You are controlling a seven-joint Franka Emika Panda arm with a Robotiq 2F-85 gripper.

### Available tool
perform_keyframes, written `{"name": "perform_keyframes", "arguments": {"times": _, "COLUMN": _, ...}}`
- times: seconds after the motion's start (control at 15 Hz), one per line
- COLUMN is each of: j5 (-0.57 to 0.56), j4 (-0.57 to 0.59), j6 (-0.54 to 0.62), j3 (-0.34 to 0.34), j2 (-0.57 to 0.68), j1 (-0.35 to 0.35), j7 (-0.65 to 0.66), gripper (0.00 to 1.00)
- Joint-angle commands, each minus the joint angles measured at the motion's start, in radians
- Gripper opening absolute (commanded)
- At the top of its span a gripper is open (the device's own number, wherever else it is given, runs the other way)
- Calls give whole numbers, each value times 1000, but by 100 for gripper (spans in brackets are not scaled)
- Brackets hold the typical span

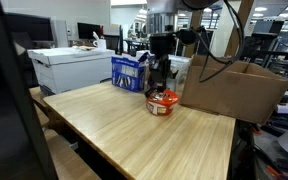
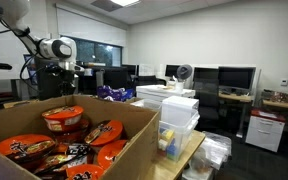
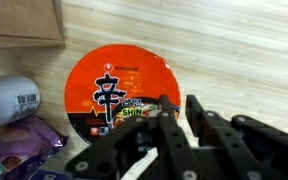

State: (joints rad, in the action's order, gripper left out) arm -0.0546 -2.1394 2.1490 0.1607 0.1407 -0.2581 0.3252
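Note:
A round instant noodle bowl [image 1: 162, 102] with an orange-red lid stands on the wooden table [image 1: 134, 140]. My gripper [image 1: 161, 82] hangs straight above it, a little off the lid. In the wrist view the bowl [image 3: 119, 95] fills the middle, and the gripper [image 3: 180, 108] sits over its right rim. The black fingers [image 3: 167, 112] stand close together, shut, with only the lid's edge and bare table showing in the thin slit between them. They hold nothing. In an exterior view the arm [image 2: 54, 48] reaches down behind a cardboard box, which hides the bowl.
A large open cardboard box [image 1: 234, 88] stands right beside the bowl; it holds several more noodle bowls [image 2: 64, 120]. A blue snack bag [image 1: 131, 72] and a white box [image 1: 69, 68] sit behind. A barcoded white package [image 3: 9, 100] and a purple wrapper [image 3: 19, 145] lie next to the bowl.

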Motion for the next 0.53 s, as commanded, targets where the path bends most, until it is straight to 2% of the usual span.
{"name": "perform_keyframes", "arguments": {"times": 0.0, "j5": -113, "j4": 7, "j6": -13, "j3": 14, "j2": 7, "j1": -24, "j7": 74, "gripper": 4}}
{"name": "perform_keyframes", "arguments": {"times": 0.13, "j5": -219, "j4": 24, "j6": -26, "j3": 18, "j2": 29, "j1": -50, "j7": 148, "gripper": 3}}
{"name": "perform_keyframes", "arguments": {"times": 0.2, "j5": -284, "j4": 39, "j6": -40, "j3": 21, "j2": 47, "j1": -70, "j7": 206, "gripper": 29}}
{"name": "perform_keyframes", "arguments": {"times": 0.33, "j5": -385, "j4": 70, "j6": -74, "j3": 23, "j2": 77, "j1": -105, "j7": 303, "gripper": 32}}
{"name": "perform_keyframes", "arguments": {"times": 0.47, "j5": -438, "j4": 106, "j6": -119, "j3": 26, "j2": 112, "j1": -135, "j7": 377, "gripper": 44}}
